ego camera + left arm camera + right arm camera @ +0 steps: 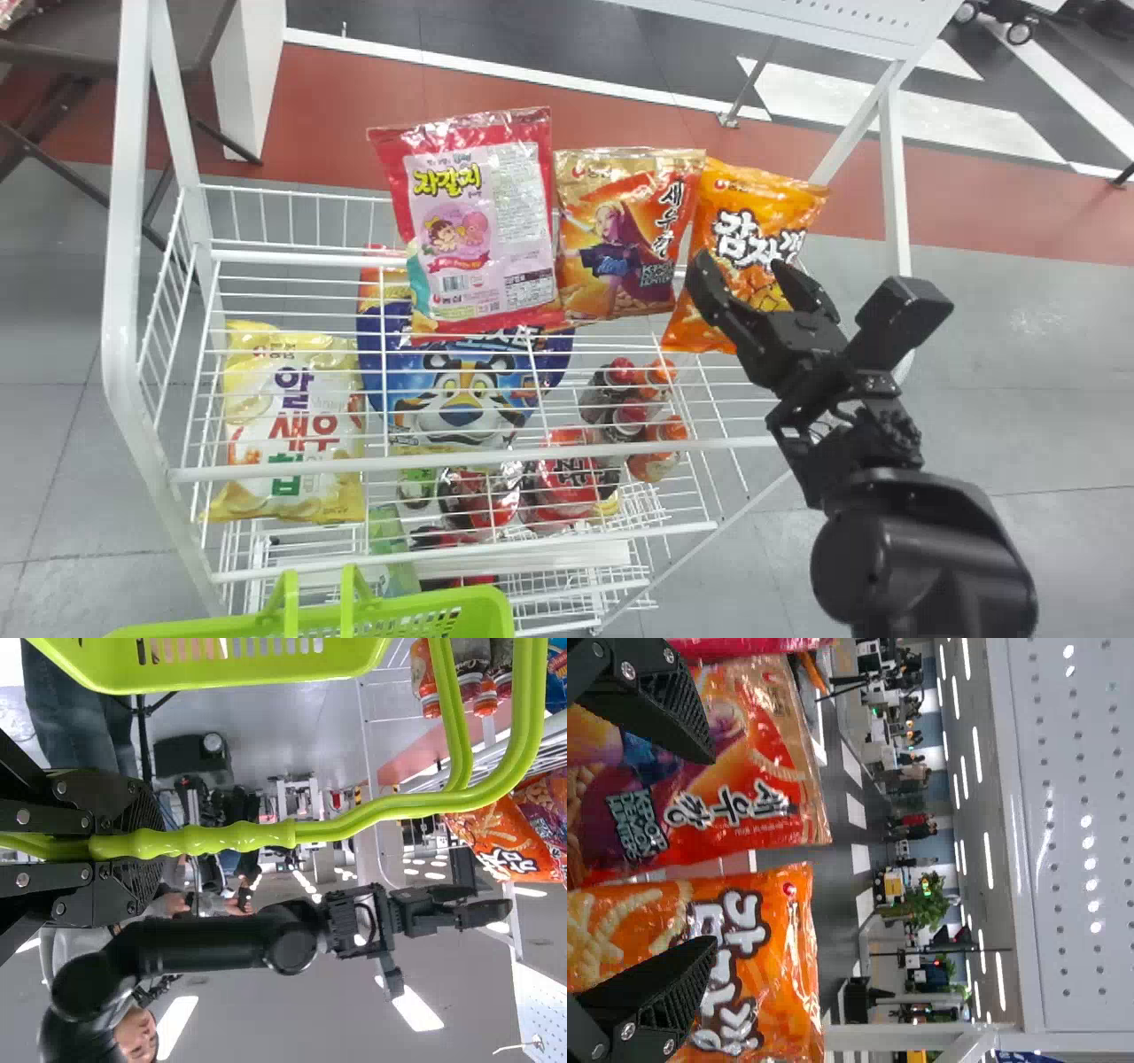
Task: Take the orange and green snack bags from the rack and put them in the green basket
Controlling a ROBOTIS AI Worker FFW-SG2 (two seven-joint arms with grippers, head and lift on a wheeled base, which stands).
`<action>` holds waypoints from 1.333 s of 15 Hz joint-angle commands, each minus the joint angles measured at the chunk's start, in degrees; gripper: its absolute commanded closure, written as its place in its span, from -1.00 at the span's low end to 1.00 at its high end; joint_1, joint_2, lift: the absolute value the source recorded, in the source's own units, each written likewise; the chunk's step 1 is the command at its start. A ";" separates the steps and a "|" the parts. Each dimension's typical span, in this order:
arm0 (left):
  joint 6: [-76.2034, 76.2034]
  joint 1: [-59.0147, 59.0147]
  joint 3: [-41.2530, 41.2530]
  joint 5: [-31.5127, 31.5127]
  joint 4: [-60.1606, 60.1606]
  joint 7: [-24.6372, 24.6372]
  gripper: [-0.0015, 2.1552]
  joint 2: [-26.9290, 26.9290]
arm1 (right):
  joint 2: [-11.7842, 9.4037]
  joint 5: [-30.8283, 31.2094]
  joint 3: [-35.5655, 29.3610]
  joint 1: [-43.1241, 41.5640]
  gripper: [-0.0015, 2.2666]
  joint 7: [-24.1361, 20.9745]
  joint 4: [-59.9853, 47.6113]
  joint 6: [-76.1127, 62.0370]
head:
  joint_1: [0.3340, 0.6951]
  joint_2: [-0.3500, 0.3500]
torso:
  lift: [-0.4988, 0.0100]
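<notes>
A robot's right hand (742,270) stands wide open at the orange snack bag (762,190), at the far right corner of a white rack's upper wire shelf (753,442). In the right wrist view, one black finger (664,704) lies across the view of the neighboring gold-and-red bag (744,753), the other (669,992) across that of the orange bag, with a broad gap between them. The hand has hold of neither bag; whether either finger touches a wrapper cannot be told.

The robot's left hand (146,849) is closed on the handle (239,837) of the green basket (474,598), which sits near the rack's near left corner, its rim close to the wires.

The orange bag stands last in a row of three along the shelf's far edge, beside the gold-and-red bag, with a pink-and-red bag (523,213) to the left. Through the wires, a yellow bag (248,390) appears on the rack's left side, next to a blue bag (461,390) with a tiger face. A green packet (390,554) lies lower in the rack, near the basket; whether it is the green snack bag cannot be told.
</notes>
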 commanded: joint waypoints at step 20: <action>0.20 -1.16 0.54 0.19 1.74 0.05 0.85 0.01 | -2.97 5.62 -0.03 -11.76 0.98 -2.72 16.91 3.54 | 1.00 -1.00 | 0.96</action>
